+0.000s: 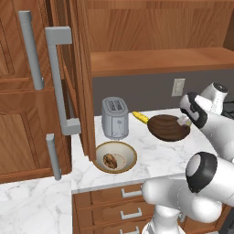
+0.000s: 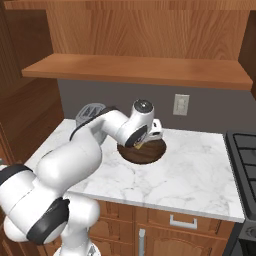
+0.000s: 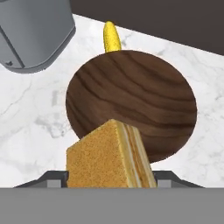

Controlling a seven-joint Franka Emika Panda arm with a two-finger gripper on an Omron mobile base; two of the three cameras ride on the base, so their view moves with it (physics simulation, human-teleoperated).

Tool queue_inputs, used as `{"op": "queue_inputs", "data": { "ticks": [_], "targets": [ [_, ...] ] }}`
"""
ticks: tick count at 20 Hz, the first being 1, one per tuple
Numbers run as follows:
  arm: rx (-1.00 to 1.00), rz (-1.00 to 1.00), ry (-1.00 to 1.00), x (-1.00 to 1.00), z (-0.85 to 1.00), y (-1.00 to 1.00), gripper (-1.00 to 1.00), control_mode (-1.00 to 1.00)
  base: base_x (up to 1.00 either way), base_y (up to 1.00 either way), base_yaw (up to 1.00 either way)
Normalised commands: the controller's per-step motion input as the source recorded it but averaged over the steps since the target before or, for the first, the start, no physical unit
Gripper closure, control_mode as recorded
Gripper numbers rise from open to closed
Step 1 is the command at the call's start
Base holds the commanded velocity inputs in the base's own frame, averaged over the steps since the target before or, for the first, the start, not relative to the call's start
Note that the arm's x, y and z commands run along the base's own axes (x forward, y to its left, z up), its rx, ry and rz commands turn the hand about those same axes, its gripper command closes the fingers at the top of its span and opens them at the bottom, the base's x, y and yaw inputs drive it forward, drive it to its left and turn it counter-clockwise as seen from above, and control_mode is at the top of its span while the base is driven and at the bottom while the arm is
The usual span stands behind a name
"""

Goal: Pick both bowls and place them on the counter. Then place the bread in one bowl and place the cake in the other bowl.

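On the marble counter [image 1: 157, 155] the beige bowl [image 1: 125, 151] sits near the front edge with the knobbly brown bread [image 1: 109, 160] inside it. Behind it to the right lies the dark wooden bowl [image 1: 168, 127] [image 2: 147, 152] [image 3: 131, 96]. My gripper [image 1: 185, 121] [image 2: 144, 141] [image 3: 111, 177] hangs just above that bowl's near rim, shut on the tan layered cake [image 3: 109, 157] [image 2: 137, 145]. In the hand view the cake stands between the two fingertips and covers the bowl's near edge.
A grey toaster [image 1: 114, 117] [image 3: 35, 30] stands left of the wooden bowl, with a yellow cylinder [image 1: 140, 118] [image 3: 111, 37] lying between them at the back. An open cabinet door [image 1: 68, 87] juts out on the left. A stove [image 2: 245, 155] borders the counter on the right.
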Motion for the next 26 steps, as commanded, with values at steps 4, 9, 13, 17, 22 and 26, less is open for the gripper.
{"op": "queue_inputs", "data": {
  "ticks": [4, 9, 13, 17, 22, 26],
  "targets": [
    [0.0, -0.15, -0.03, 0.34, -0.25, 0.36, 1.0, -1.0, 0.0, 0.0, 0.0],
    [0.0, -0.13, 0.02, 0.18, -0.24, 0.18, 1.0, -1.0, 0.0, 0.0, 0.0],
    [0.0, -0.11, 0.04, 0.31, -0.26, 0.01, 1.0, -1.0, 0.0, 0.0, 0.0],
    [0.0, -0.06, 0.05, 0.37, -0.16, 0.0, 1.0, -1.0, 0.0, 0.0, 0.0],
    [0.0, -0.02, 0.1, 0.35, -0.07, 0.0, 1.0, -1.0, 0.0, 0.0, 0.0],
    [0.0, 0.0, 0.14, 0.3, -0.2, 0.0, 1.0, -1.0, 0.0, 0.0, 0.0]
  ]
}}
